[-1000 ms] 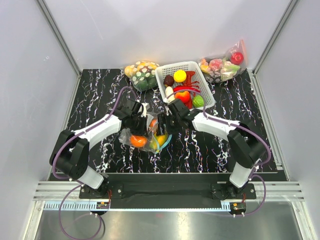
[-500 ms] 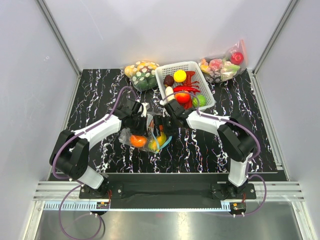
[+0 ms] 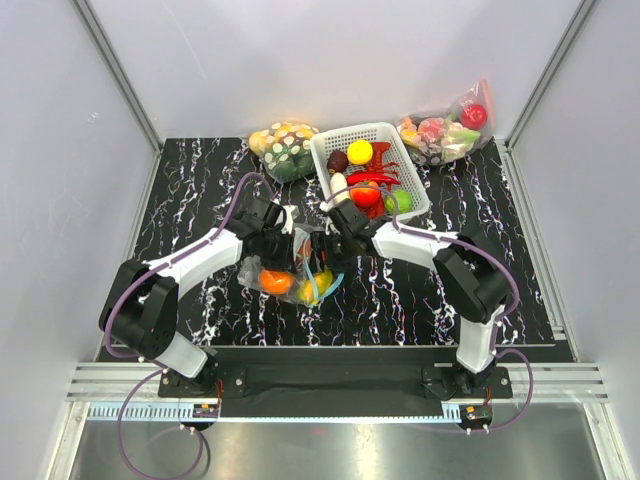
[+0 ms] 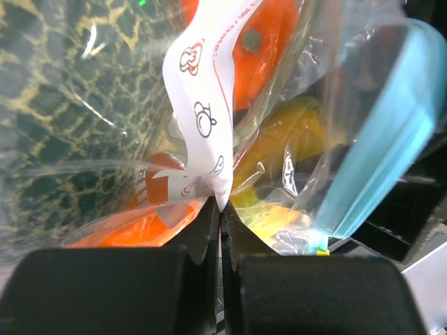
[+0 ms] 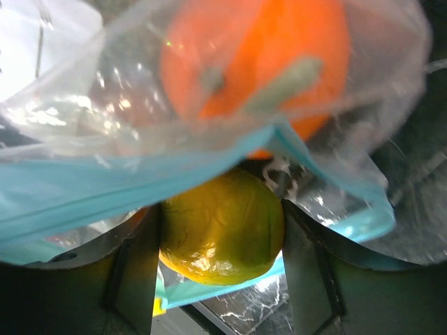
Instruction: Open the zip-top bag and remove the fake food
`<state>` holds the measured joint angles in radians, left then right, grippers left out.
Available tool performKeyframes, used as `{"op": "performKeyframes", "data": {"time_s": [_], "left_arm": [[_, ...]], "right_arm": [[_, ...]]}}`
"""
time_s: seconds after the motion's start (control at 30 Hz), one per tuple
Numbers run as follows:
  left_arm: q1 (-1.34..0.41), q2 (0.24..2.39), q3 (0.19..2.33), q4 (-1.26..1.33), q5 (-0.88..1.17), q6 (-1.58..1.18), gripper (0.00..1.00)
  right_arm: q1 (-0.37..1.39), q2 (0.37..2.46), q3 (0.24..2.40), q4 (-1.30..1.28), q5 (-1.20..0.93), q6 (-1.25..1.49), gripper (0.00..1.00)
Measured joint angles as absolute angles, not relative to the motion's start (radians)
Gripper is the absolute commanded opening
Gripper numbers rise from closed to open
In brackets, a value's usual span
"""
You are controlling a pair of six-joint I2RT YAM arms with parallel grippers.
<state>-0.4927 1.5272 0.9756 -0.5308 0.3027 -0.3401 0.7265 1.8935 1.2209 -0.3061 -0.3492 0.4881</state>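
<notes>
The zip-top bag (image 3: 290,272) lies on the worktop (image 3: 200,200) between the arms. Its thin, slippery film is held pinched at the printed patch by the left claw (image 4: 220,216). The yellow-green piece (image 5: 220,234), light, hard and smooth, is clamped at its middle by the right claw (image 5: 221,246).

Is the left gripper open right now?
No, the left gripper is shut tight, pinching the zip-top bag at its white printed patch.

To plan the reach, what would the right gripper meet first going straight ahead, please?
The yellow fruit, sitting between its fingers; behind it, probably the orange fruit inside the bag.
</notes>
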Motion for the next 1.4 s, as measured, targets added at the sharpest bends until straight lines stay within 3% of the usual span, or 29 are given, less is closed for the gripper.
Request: {"op": "performKeyframes", "data": {"time_s": [0.37,0.7,1.2,1.4], "left_arm": [[-0.49,1.527,0.976,-0.529,0.307,-0.34,0.0],[-0.462,1.527,0.976,-0.529,0.313,-0.341,0.0],[-0.347,1.527,0.962,-0.52,0.348,-0.344,0.0],[-0.347,1.527,0.962,-0.516,0.358,-0.338,0.0]], "right_arm": [[0.688,1.681,1.11,-0.346,-0.211,0.519,0.26],[0.62,1.642,1.134,-0.407,-0.148,0.523,0.19],[0.43,1.621,1.475,-0.597,-0.229,0.438,0.15],[0.32,1.733,1.612,-0.585,-0.261,0.4,0.13]]}}
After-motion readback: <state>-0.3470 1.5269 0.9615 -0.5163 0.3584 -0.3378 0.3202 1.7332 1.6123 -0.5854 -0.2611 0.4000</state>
